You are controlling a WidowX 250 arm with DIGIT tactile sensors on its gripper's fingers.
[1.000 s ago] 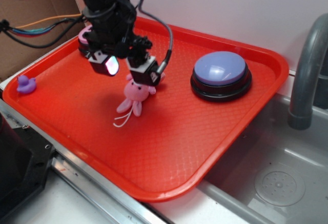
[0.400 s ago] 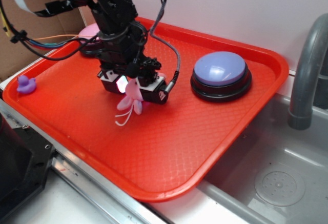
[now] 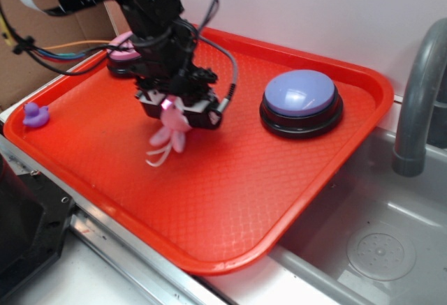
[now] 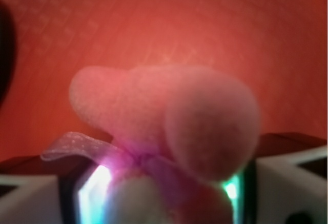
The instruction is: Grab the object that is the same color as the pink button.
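The object, a small pink plush bunny (image 3: 170,129), lies in my gripper (image 3: 174,108), which is shut on it at the left middle of the red tray (image 3: 230,200). Its ears and thin white strings lie on the tray. In the wrist view the bunny (image 4: 164,116) fills the centre, blurred, between my glowing fingers (image 4: 97,188), and the gripper (image 4: 164,198) is pressed onto it from both sides. The pink button (image 3: 123,48) stands at the tray's far left corner, mostly hidden behind the arm.
A lavender-blue dome button (image 3: 302,100) stands on the tray's right side. A tiny purple duck (image 3: 35,114) sits just inside the tray's left edge. A steel sink (image 3: 377,249) and grey faucet (image 3: 419,95) lie to the right. Cables hang behind the arm.
The gripper came down from above the bunny, went around it and shut on it. It has since shifted slightly left with the bunny still on the tray.
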